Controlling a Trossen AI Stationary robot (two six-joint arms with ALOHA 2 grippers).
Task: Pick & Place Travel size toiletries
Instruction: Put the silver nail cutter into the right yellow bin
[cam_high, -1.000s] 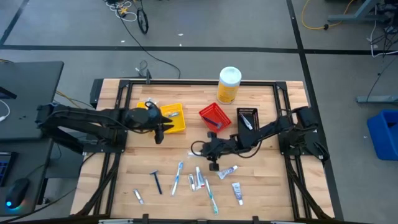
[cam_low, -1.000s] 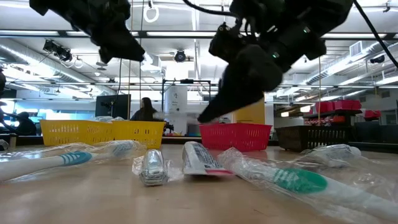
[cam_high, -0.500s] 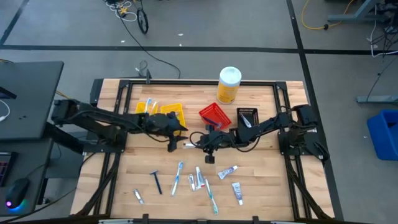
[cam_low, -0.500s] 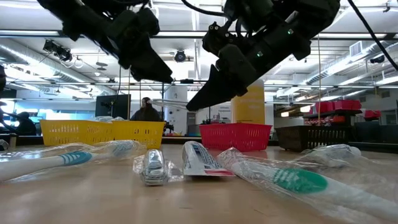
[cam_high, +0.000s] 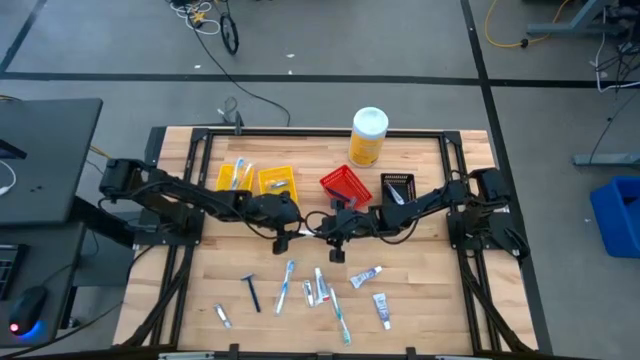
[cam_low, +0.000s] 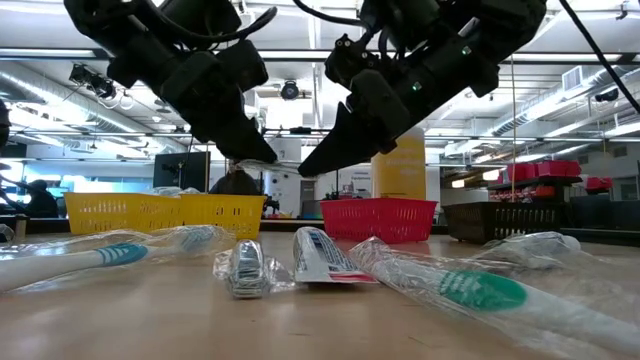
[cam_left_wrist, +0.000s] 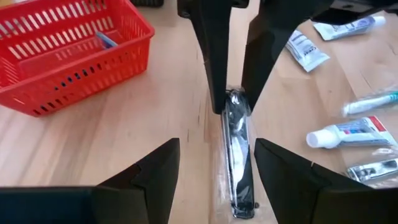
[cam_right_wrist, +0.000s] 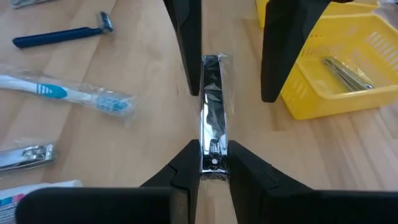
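My right gripper (cam_high: 320, 232) is shut on a slim silvery packet in clear wrap (cam_right_wrist: 212, 118), held above the middle of the table. My left gripper (cam_high: 284, 236) is open. Its two fingers (cam_left_wrist: 155, 180) stand on either side of the packet's free end (cam_left_wrist: 239, 186) without touching it. Both grippers meet tip to tip in the low view, the left gripper (cam_low: 255, 155) on the left and the right gripper (cam_low: 318, 165) on the right. Several toothbrushes (cam_high: 286, 285), tubes (cam_high: 366, 274) and a razor (cam_high: 251, 291) lie flat near the front edge. My right gripper pinches one end of the silvery packet (cam_right_wrist: 213, 149) between its two fingers. The fingers slant down from the table's right side and lie along the packet. The packet sticks out level toward my left gripper, lifted clear of the table.
Two yellow bins (cam_high: 278, 190), a red bin (cam_high: 345, 188) and a black bin (cam_high: 398, 188) stand in a row behind the grippers. A tall yellow canister with a white lid (cam_high: 368, 136) stands at the far edge. A person shows in the room beyond (cam_low: 236, 178).
My left gripper has gone from the yellow bins toward the table's right, to the right gripper, and now straddles the packet's free end. My right gripper has risen a little and shifted toward the table's left, still shut on the packet.
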